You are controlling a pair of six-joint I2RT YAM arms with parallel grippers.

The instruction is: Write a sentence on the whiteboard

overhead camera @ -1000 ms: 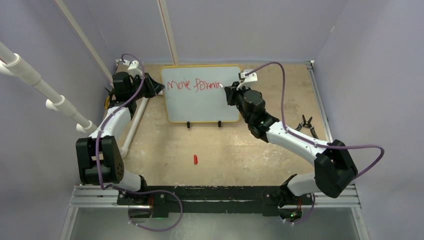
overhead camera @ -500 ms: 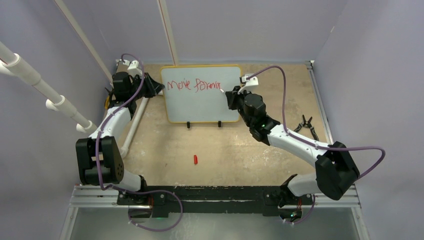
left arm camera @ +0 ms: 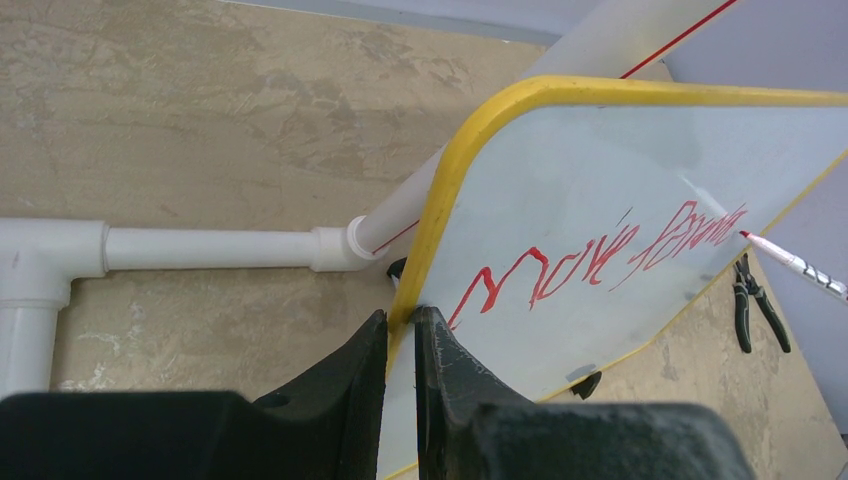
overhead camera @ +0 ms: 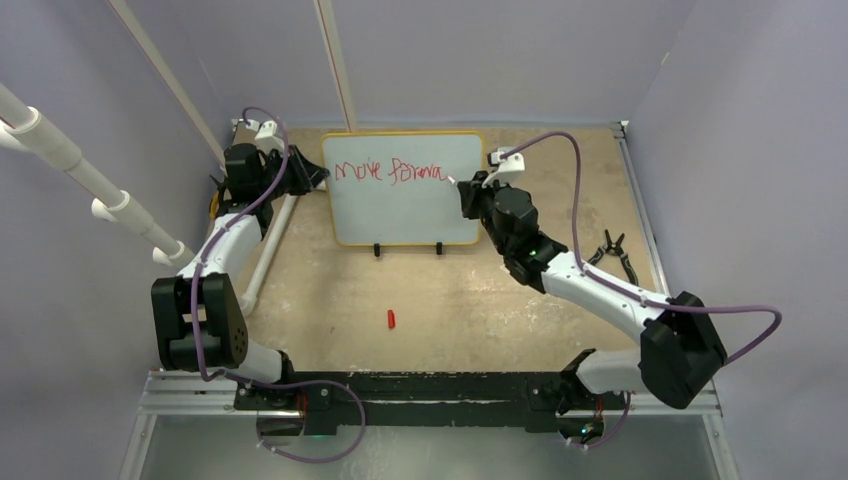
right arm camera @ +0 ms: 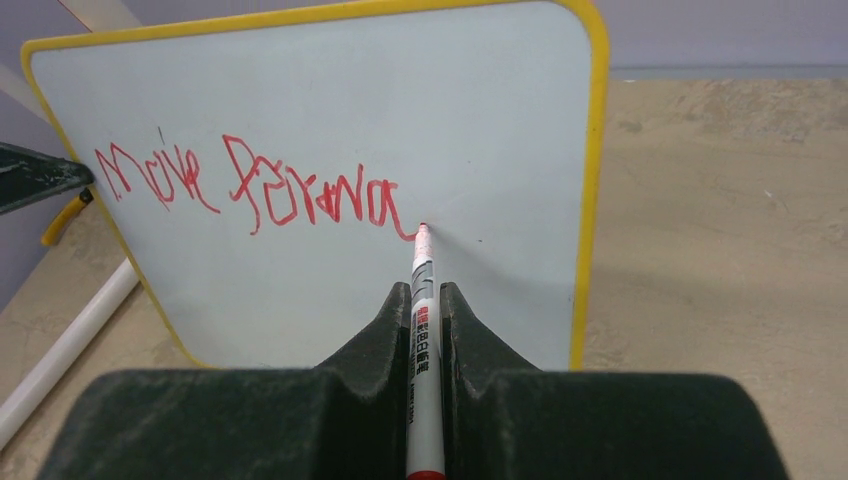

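Observation:
The whiteboard (overhead camera: 405, 200), white with a yellow frame, stands on two black feet at the back of the table. One line of the sentence (overhead camera: 388, 170) in red lettering runs across its upper part. It also shows in the right wrist view (right arm camera: 250, 190) and the left wrist view (left arm camera: 600, 260). My left gripper (left arm camera: 401, 318) is shut on the board's left yellow edge (left arm camera: 440, 220). My right gripper (right arm camera: 425, 292) is shut on a white marker (right arm camera: 422, 330) with a red tip. The tip touches the board just right of the last letter.
A red marker cap (overhead camera: 391, 319) lies on the tabletop in front of the board. Black pliers (overhead camera: 612, 250) lie to the right. White pipes (overhead camera: 262, 255) run along the left side, behind the board's left edge (left arm camera: 200, 247).
My right gripper has moved right along the board with the marker, and the red lettering has grown by a stroke or two. The left arm has not moved.

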